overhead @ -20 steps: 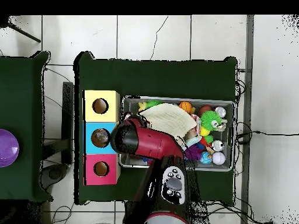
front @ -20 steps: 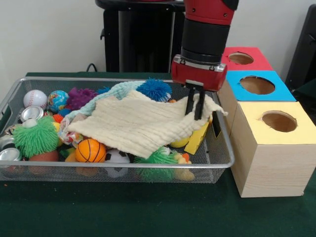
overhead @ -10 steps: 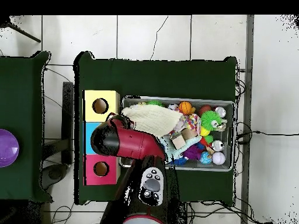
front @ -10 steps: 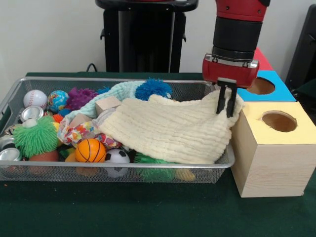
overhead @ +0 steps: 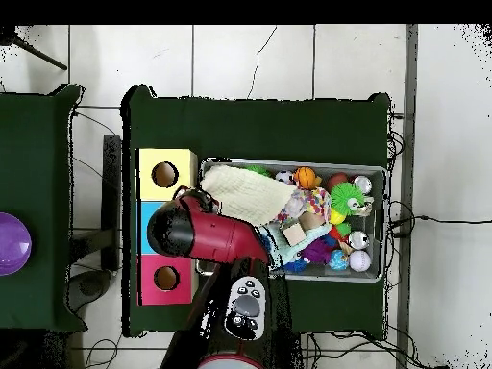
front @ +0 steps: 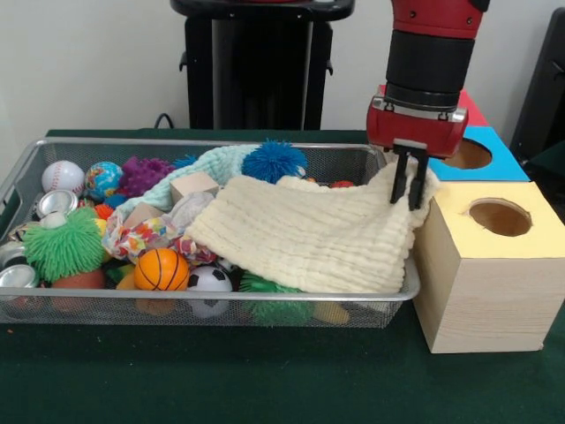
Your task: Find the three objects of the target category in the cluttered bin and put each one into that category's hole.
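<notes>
Seen from the front: in the bin point(front: 18, 190), cloth point(front: 309, 234) draped over the right end and its rim, balls point(front: 161, 268) and cans point(front: 55, 203) heaped left of it, three boxes point(front: 494, 265) in a row just right of the bin.

I can read no text, label, brand, number or sign anywhere here, neither on the three coloured wooden boxes nor on the clutter in my bin.
</notes>
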`<action>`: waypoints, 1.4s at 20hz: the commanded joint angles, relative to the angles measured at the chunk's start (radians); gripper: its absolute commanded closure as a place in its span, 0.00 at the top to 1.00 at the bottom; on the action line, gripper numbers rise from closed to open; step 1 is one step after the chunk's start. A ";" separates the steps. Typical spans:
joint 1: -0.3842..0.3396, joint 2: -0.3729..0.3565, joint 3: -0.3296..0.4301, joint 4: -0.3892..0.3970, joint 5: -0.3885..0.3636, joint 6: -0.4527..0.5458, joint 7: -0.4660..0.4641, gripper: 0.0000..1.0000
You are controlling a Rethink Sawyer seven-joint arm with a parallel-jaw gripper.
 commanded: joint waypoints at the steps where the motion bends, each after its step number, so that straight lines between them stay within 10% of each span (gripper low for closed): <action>1: -0.016 0.066 -0.049 0.020 -0.013 0.036 0.161 0.00; 17: -0.087 0.126 -0.030 -0.004 -0.070 -0.037 0.095 0.00; 18: -0.099 0.122 -0.020 0.004 -0.075 -0.049 0.101 1.00; 28: -0.084 0.096 -0.036 0.032 -0.052 -0.050 0.140 1.00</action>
